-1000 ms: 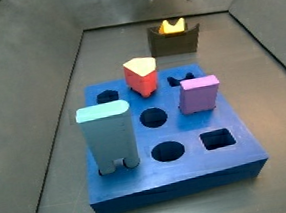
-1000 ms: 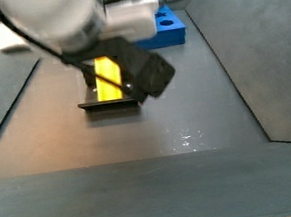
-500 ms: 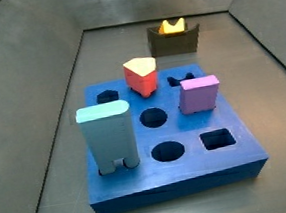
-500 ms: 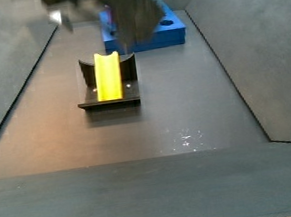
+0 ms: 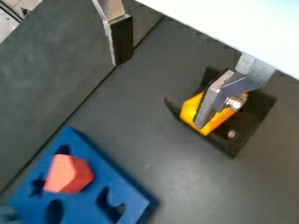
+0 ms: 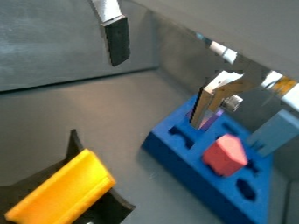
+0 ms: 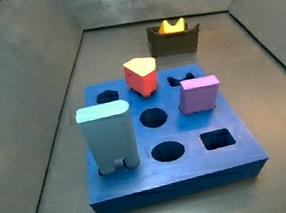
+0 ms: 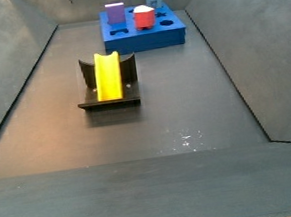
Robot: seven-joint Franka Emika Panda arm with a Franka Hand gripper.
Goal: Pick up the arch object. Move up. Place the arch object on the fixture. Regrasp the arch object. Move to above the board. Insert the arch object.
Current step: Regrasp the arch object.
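The board [image 7: 164, 141] fills the side view's lower centre. At upper centre the fixture [image 7: 174, 43] cradles the arch object [image 7: 172, 26]. The claw [image 5: 170, 61], apparently raised above them, hangs open, gripping nothing.

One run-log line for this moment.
pincer: open, empty, raised above floor | arch object: resting in fixture, released | board: arch object not inserted | next: regrasp
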